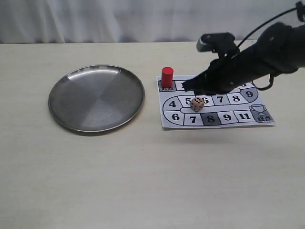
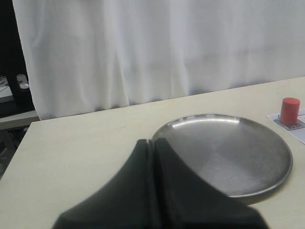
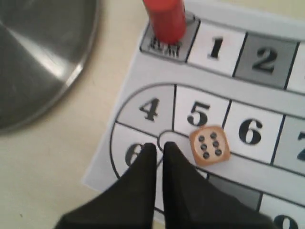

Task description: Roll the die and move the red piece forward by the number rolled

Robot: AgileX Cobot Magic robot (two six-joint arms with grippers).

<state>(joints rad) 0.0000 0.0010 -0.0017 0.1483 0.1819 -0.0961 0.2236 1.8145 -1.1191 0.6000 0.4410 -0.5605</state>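
Observation:
The die [image 1: 197, 104] is a pale tan cube lying on the paper board [image 1: 244, 116], at the lower edge of the upper 5 and 6 squares. In the right wrist view the die [image 3: 209, 145] shows six pips on top. The red piece [image 1: 167, 76] stands upright on the grey start square at the board's far left corner, beside square 1; the piece [image 3: 165, 19] is apart from the die. My right gripper [image 1: 187, 87] hovers over the board, its tips [image 3: 159, 148] pressed almost together and empty, just beside the die. The left gripper [image 2: 153, 142] is shut and empty.
A round steel plate [image 1: 95, 98] lies empty on the tan table left of the board. From the left wrist, the plate [image 2: 228, 152] sits just past the fingers, with the red piece [image 2: 289, 110] beyond it. A white curtain closes off the back.

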